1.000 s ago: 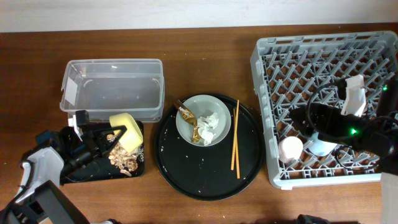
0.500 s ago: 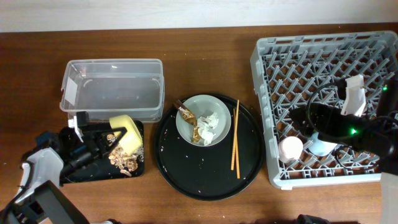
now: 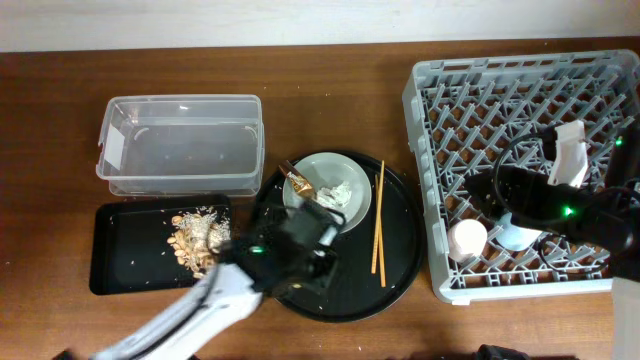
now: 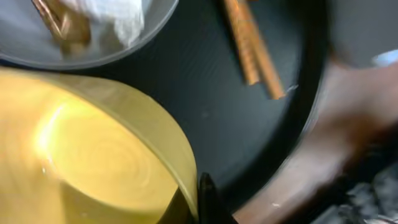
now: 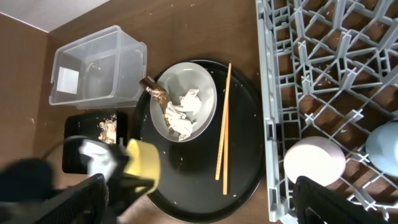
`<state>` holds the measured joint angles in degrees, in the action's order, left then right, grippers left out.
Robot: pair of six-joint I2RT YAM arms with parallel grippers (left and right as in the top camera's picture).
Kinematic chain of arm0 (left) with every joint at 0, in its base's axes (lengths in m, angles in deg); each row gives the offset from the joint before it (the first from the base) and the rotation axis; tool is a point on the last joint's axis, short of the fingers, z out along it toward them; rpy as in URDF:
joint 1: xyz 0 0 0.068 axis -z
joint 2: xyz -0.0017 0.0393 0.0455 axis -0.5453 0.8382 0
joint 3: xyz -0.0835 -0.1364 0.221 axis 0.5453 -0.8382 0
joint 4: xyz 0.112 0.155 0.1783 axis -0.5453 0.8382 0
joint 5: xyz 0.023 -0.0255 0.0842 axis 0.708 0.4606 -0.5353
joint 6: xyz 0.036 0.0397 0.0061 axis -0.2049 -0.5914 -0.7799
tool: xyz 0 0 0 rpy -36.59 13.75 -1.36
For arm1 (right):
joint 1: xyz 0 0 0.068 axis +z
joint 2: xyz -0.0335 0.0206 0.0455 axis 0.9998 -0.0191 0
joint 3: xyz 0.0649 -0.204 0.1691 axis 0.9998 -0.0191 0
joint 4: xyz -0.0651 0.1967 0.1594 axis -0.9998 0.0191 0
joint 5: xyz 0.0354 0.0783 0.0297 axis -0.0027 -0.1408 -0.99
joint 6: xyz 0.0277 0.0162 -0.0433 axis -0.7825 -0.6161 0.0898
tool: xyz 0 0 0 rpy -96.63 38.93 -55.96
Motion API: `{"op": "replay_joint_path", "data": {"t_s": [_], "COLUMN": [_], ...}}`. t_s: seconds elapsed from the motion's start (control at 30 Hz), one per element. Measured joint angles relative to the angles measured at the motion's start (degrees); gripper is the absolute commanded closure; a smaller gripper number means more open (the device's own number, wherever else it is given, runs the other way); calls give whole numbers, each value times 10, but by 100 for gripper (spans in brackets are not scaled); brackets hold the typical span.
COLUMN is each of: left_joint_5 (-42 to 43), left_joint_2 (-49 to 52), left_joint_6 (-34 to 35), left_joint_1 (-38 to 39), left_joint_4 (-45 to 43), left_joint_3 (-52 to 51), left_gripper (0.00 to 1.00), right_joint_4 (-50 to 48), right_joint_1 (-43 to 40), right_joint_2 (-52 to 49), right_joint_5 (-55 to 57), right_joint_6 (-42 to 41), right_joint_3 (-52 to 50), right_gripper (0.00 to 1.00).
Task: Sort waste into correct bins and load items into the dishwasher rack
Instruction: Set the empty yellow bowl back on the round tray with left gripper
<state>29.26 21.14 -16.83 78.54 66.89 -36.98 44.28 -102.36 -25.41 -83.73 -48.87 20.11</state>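
Observation:
My left gripper [image 3: 298, 243] is shut on the rim of the small yellow bowl [image 4: 81, 162] and holds it over the round black tray, just in front of the grey-green plate [image 3: 352, 205]. The bowl also shows in the right wrist view [image 5: 144, 165]. The plate holds crumpled white tissue [image 3: 336, 194] and the brown-gold wrapper [image 3: 299, 184]. The chopsticks [image 3: 378, 225] lie on the round tray to the plate's right. Food scraps [image 3: 195, 240] lie in the shallow black bin [image 3: 125, 255]. My right gripper [image 5: 202, 200] is open and empty above the dishwasher rack [image 3: 520, 90].
The clear tub [image 3: 180, 145] stands behind the black bin. The large round black tray [image 3: 345, 285] sits mid-table. A pink cup [image 3: 467, 240] and a light-blue cup [image 3: 513, 236] sit upside down at the rack's front. The rack stands at the right.
My left arm has swung right from the black bin to above the round tray, carrying the yellow bowl. Scraps now lie uncovered in the black bin. The right arm has not moved.

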Motion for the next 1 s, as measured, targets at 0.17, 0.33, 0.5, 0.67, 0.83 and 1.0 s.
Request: {"op": "replay_joint_path", "data": {"t_s": [0.17, 0.33, 0.5, 0.67, 0.83, 1.0], "left_joint_5": [-49, -74, -180, -153, -115, -111], "left_joint_2": [99, 101, 126, 265, 269, 287], "left_joint_6": [35, 38, 24, 22, -32, -75], "left_joint_1": [33, 32, 5, -81, -82, -72], "left_joint_4": [-8, 67, 22, -74, -130, -118], "left_joint_3": [1, 137, 172, 173, 173, 173], "left_gripper": [63, 37, 32, 32, 43, 45], "right_joint_4": [0, 1, 1, 3, 9, 15], "right_joint_1": [0, 0, 0, 0, 0, 0], "right_joint_2": [0, 0, 0, 0, -11, -28], "right_joint_5": [0, 0, 0, 0, 0, 0], "right_joint_6": [0, 0, 0, 0, 0, 0], "right_joint_3": [0, 0, 0, -1, -1, -1], "right_gripper": [6, 6, 6, 6, 6, 6]}}
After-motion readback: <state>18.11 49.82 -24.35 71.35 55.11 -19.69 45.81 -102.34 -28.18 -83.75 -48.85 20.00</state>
